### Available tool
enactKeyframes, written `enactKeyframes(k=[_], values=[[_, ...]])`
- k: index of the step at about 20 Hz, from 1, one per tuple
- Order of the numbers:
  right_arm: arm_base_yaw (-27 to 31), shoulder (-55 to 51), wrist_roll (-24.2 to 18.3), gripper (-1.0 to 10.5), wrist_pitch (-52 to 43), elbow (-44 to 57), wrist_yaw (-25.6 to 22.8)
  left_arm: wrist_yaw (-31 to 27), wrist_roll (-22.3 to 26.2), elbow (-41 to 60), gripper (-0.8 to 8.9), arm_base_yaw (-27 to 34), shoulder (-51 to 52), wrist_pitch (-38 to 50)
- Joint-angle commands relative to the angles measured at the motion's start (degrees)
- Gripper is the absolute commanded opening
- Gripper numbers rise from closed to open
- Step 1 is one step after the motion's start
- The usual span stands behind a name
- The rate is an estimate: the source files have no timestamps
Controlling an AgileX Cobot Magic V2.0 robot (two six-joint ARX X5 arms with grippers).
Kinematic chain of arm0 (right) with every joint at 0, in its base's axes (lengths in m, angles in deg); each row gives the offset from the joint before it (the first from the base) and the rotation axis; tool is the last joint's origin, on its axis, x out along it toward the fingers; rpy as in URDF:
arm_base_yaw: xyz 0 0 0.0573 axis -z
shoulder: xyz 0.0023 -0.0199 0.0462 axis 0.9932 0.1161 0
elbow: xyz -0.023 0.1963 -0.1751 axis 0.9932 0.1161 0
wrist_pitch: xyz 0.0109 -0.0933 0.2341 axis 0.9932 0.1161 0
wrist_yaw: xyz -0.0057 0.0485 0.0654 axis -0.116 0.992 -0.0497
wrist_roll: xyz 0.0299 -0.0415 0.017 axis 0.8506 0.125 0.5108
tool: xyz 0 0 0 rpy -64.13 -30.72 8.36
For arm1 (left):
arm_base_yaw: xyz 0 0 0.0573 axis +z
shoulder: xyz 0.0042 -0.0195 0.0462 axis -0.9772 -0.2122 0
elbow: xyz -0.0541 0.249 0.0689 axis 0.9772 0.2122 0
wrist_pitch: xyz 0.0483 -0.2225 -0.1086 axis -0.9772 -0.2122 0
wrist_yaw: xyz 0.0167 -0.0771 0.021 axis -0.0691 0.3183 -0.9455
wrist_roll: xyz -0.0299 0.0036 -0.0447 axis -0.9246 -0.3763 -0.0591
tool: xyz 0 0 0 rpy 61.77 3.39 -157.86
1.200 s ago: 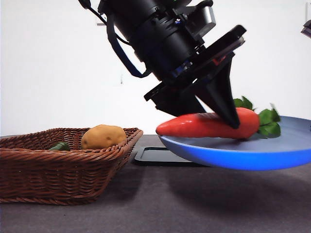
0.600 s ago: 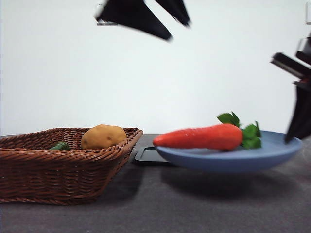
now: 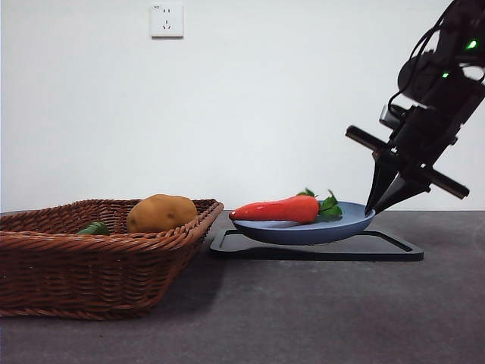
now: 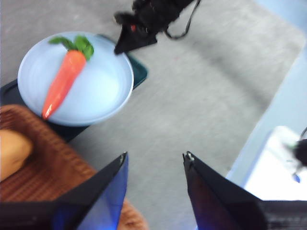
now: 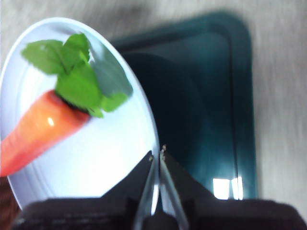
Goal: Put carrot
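We see the carrot (image 3: 274, 210) lying on its side in the blue plate (image 3: 345, 227), which the right gripper (image 3: 371, 213) holds by its rim, jaws pinched nearly together on the plate's edge in the right wrist view. The plate hangs just above the dark tray (image 3: 394, 250) on the bench (image 3: 318, 311), apparently not yet set down on it. The carrot's long axis runs roughly level across the plate: its green leaves (image 5: 76, 72) point toward the right gripper, its tapered tip toward the wicker basket (image 3: 91, 265), where the potato (image 3: 161, 213) and a small green vegetable (image 3: 92, 228) rest. We judge the right arm far nearer the carrot, just beyond its leafy end. The left gripper (image 4: 154, 162) hangs well above and apart, over the basket's edge, jaws partly open and holding nothing. Any further move of the carrot therefore turns on the plate, which we judge must stay level lest the carrot slide tip-first.
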Motion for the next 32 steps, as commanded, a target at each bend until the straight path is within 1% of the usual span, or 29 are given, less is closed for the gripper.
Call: enactKeyframes(k=[1, 3, 4, 7, 8, 10, 11, 13, 16, 18, 20, 21, 22, 24, 25, 28, 30, 32], values=[[0.02, 2.64, 0.81, 0.0, -0.09, -2.34, 0.28, -1.66, -0.09, -1.22, 2.1, -0.22, -0.52, 0.52], [0.31, 3.48, 0.76, 0.0, -0.04, -2.38, -0.26, -1.77, 0.04, -1.22, 2.1, -0.22, -0.55, 1.16], [0.35, 3.69, 0.76, 0.3, 0.04, -2.38, -1.18, -2.23, 0.22, -1.22, 2.1, -0.22, -0.55, 1.73], [0.42, 3.69, 0.74, 1.4, 0.13, -2.38, -1.2, -3.43, 0.26, -1.22, 2.1, -0.22, -0.55, 3.85], [0.44, 3.65, 0.5, 1.6, 0.09, -2.38, -1.18, -3.45, 0.28, -1.22, 2.1, -0.22, -0.55, 4.81], [0.44, 3.23, -0.96, 1.6, 0.42, -2.38, -0.83, -3.43, 0.31, -1.22, 2.08, -0.22, -0.61, 7.43], [0.46, 2.4, -0.98, 1.6, 1.11, -2.38, -0.98, -3.48, 1.07, -1.22, 2.06, -0.22, -0.7, 9.22], [0.46, -0.31, -2.1, 1.5, 2.12, -2.38, -1.05, -3.85, 4.42, -1.22, 2.06, -0.22, -1.2, 13.2], [0.39, -6.51, -4.57, 1.5, 5.27, -2.38, -1.31, -8.68, 6.62, -1.22, 2.06, -0.22, -1.4, 20.0], [0.24, -10.91, -6.25, 1.5, 8.17, -2.38, -2.21, -12.55, 6.64, -1.22, 2.04, -0.22, -1.4, 25.81], [-1.03, -15.28, -8.96, 0.9, 11.67, -2.36, -6.03, -18.62, 6.69, -1.22, 2.04, -0.15, -1.4, 30.6], [-1.99, -17.59, -9.57, 0.6, 13.31, -2.36, -7.69, -21.73, 6.69, -1.22, 2.01, 0.13, -1.4, 32.35], [-2.78, -19.52, -10.1, 0.4, 14.19, -2.36, -8.11, -22.62, 6.69, -1.22, 1.77, 0.48, -1.4, 33.09], [-5.53, -23.63, -11.85, 0.0, 15.26, -2.36, -9.99, -22.47, 6.73, -1.22, 0.26, 1.51, -1.4, 32.79], [-7.43, -25.66, -12.11, 0.0, 15.93, -2.36, -11.8, -22.47, 6.84, -1.22, 0.09, 2.54, -1.4, 32.22], [-13.05, -30.47, -13.31, 0.0, 18.93, -2.32, -18.69, -22.51, 7.8, -1.22, 0.06, 6.16, -1.38, 28.61], [-16.92, -33.83, -13.66, 0.0, 19.69, -1.55, -23.56, -22.27, 7.78, -1.2, 0.06, 9.64, -1.33, 24.33], [-20.22, -37.86, -13.73, 0.0, 19.52, 0.44, -27.17, -20.2, 7.78, -0.98, 0.06, 13.4, -0.96, 19.26]])
